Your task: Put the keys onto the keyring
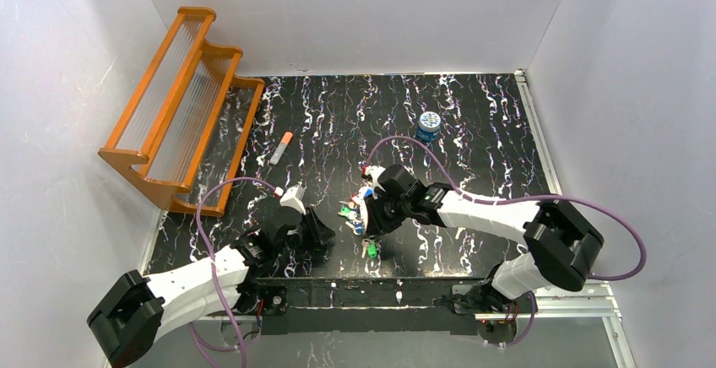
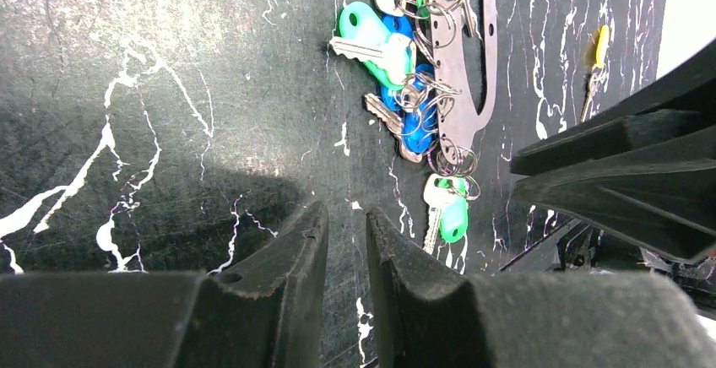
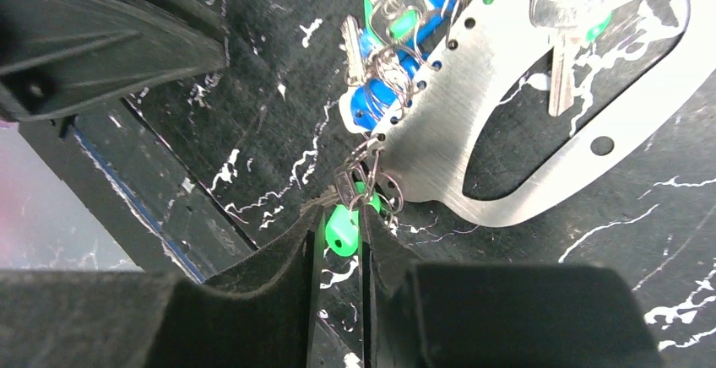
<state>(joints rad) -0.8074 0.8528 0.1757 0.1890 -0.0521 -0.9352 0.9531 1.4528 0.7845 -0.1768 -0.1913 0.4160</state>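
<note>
The keyring (image 3: 439, 115) is a flat silvery oval loop with small holes along one side, lying on the black marbled table. Several keys with green and blue heads (image 2: 393, 56) hang from it on small wire rings. One green key (image 3: 342, 231) lies at the ring's near end, its head below the tips of my right gripper (image 3: 340, 220), whose jaws stand slightly apart. My left gripper (image 2: 346, 220) hovers just left of the bunch, narrowly open with nothing in it. A yellow key (image 2: 600, 47) lies alone beyond the ring.
An orange rack (image 1: 177, 106) stands at the back left. A white tube with an orange tip (image 1: 281, 148) lies beside it, and a small blue tin (image 1: 429, 125) sits at the back. The table's front rail (image 1: 380, 288) runs just in front of both grippers.
</note>
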